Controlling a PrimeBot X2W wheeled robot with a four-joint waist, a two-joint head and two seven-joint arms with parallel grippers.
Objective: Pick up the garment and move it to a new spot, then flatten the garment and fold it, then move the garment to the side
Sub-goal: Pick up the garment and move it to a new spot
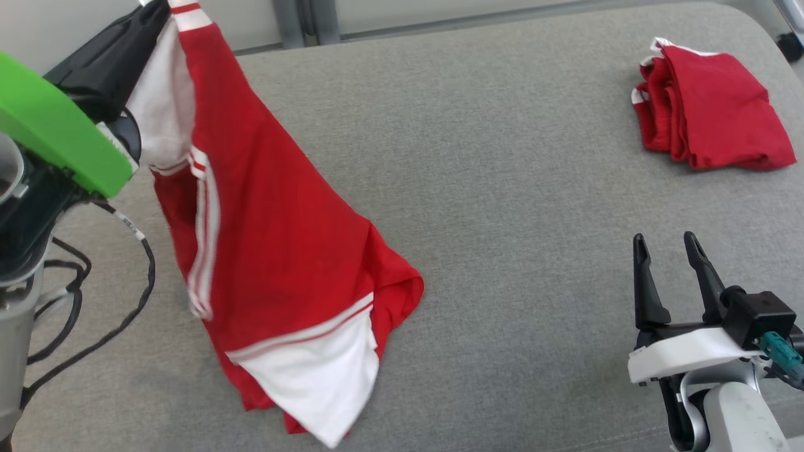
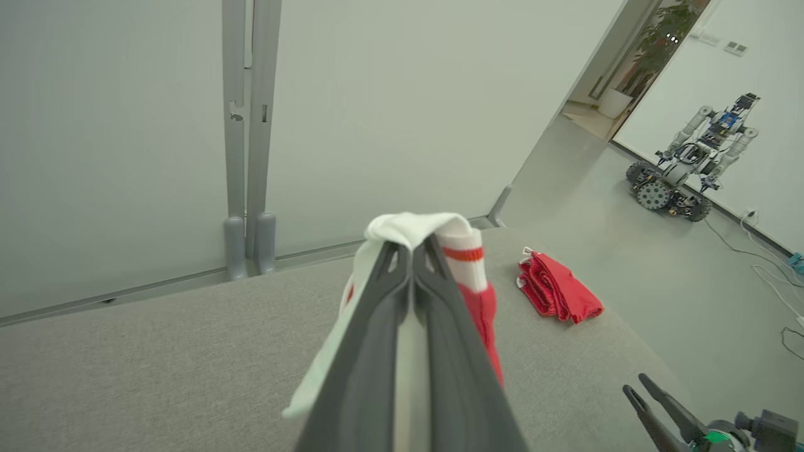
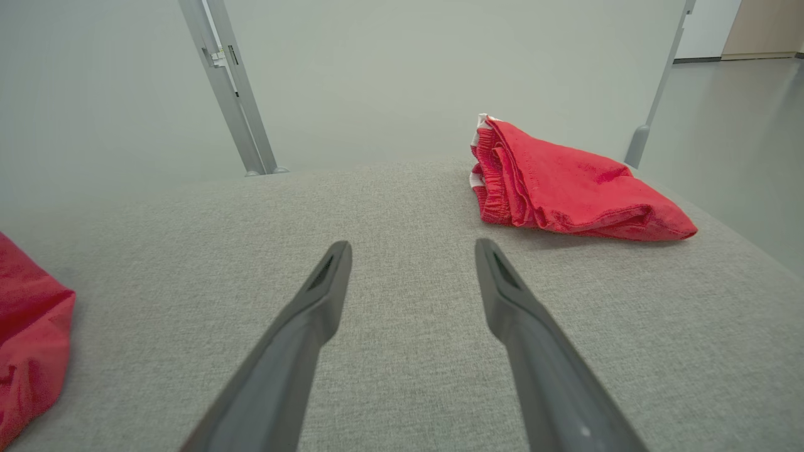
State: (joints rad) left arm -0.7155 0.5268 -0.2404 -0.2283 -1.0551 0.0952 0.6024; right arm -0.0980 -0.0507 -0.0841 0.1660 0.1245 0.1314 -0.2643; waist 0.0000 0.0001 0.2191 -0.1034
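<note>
Left gripper (image 2: 414, 243) pinches the hanging garment (image 1: 282, 251); right gripper (image 1: 664, 240) stands spread

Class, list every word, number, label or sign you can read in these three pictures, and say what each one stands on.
No text here can be read.
The white tag on the black cable: dark marks, too blurred to read.
The wall plates in the left wrist view: too small to read.
The red and white garment and the folded red garment: no lettering seen.
</note>
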